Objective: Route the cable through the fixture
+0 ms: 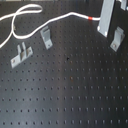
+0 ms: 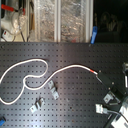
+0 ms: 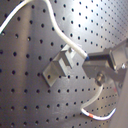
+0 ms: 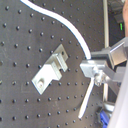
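Note:
The white cable (image 1: 30,9) loops across the far left of the board in both exterior views, and its red band (image 1: 90,18) lies right at my gripper (image 1: 104,22). The gripper is shut on the cable close to that band. In the second exterior view the cable (image 2: 35,62) runs rightward to the red band (image 2: 94,71) beside the gripper (image 2: 103,78). Both wrist views show the cable (image 3: 64,36) passing beside a grey metal fixture (image 3: 60,66) into the gripper (image 3: 96,65), with the red-banded end (image 3: 90,115) hanging past it. The same fixture (image 4: 50,71) and the gripper (image 4: 98,70) show in the second wrist view.
Three grey fixtures stand on the black perforated board (image 1: 70,90): one near the cable loop (image 1: 46,36), one further left (image 1: 21,54), one by the gripper (image 1: 118,37). Clear plastic bins (image 2: 60,20) and clutter sit behind the board's far edge.

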